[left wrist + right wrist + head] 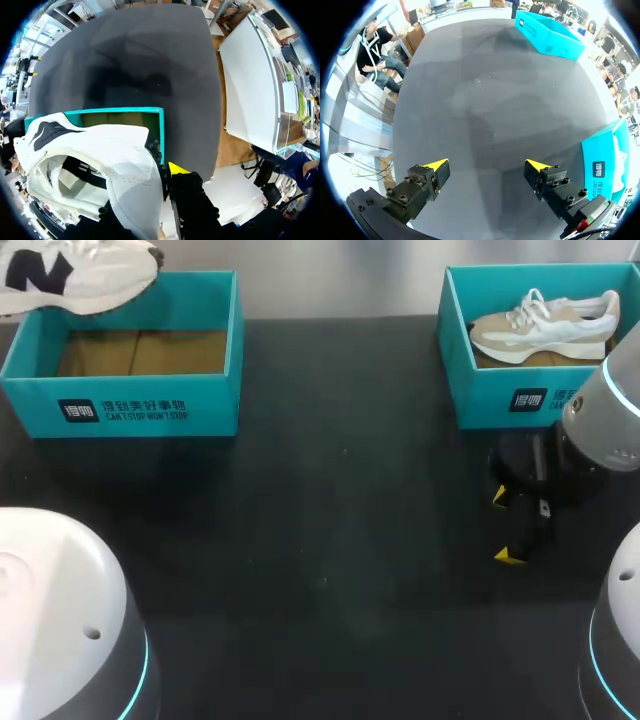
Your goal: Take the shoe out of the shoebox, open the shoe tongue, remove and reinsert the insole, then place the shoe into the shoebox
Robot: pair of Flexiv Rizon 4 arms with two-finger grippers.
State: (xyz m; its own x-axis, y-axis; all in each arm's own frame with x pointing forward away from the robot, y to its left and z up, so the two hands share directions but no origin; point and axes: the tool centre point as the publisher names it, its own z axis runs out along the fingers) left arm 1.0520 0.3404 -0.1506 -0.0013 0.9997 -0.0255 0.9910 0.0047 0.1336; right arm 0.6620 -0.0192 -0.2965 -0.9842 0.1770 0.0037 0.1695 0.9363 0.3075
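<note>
A white shoe (75, 270) with a black mark hangs over the back left corner of the left teal shoebox (120, 405), whose brown bottom shows bare. In the left wrist view my left gripper (152, 175) is shut on the heel collar of the white shoe (100, 160). One yellow fingertip (177, 167) shows beside the shoe and the other is hidden by it. The left shoebox (161, 130) lies below. A beige and white shoe (545, 325) rests in the right shoebox (500, 395). My right gripper (507, 527) (487, 165) stands open over the bare table in front of that box.
The black table (330, 540) spreads between the two boxes and towards the front. In the right wrist view the right shoebox (602, 160) is close beside the gripper and the left shoebox (547, 32) lies far ahead. My arms' white bases (60, 610) fill the front corners.
</note>
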